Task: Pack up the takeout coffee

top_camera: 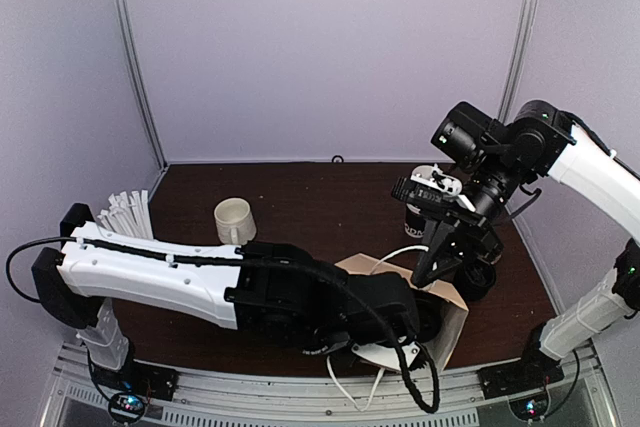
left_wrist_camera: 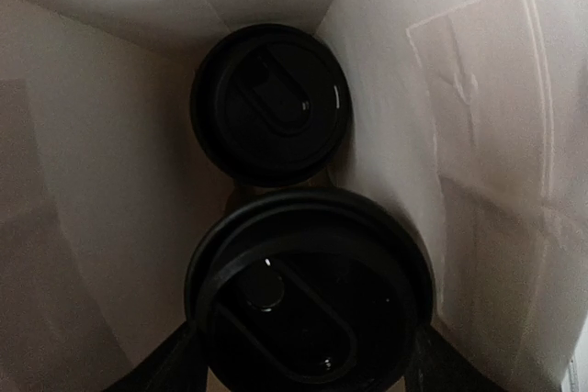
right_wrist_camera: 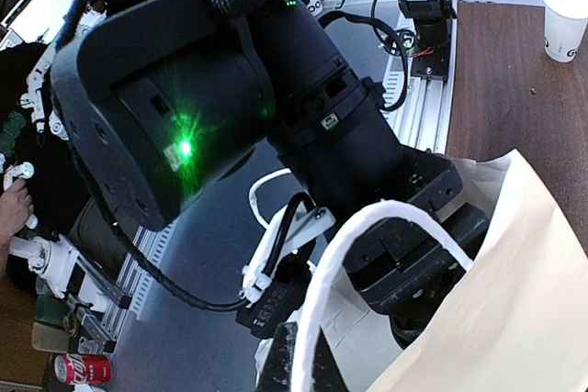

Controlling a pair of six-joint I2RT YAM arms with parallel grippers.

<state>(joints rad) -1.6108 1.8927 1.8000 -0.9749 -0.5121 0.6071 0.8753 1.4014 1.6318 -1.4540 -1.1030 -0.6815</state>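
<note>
Two takeout coffee cups show only as black lids inside the paper bag (left_wrist_camera: 459, 135) in the left wrist view. One lid (left_wrist_camera: 271, 103) sits at the far end. The nearer lid (left_wrist_camera: 308, 291) lies between my left gripper's fingers (left_wrist_camera: 156, 369), which flank it on both sides. My left gripper (left_wrist_camera: 303, 364) is shut on that cup, down inside the bag (top_camera: 455, 312). My right gripper (top_camera: 428, 269) is shut on the bag's white handle (right_wrist_camera: 386, 218) at the bag's far edge; the handle runs between its fingers (right_wrist_camera: 308, 369).
A white ceramic mug (top_camera: 234, 220) stands mid-table. A white cup of white sticks (top_camera: 125, 212) is at the far left. A black cup with white lettering (top_camera: 414, 219) stands behind the right gripper, and a dark round object (top_camera: 477, 279) sits right of the bag.
</note>
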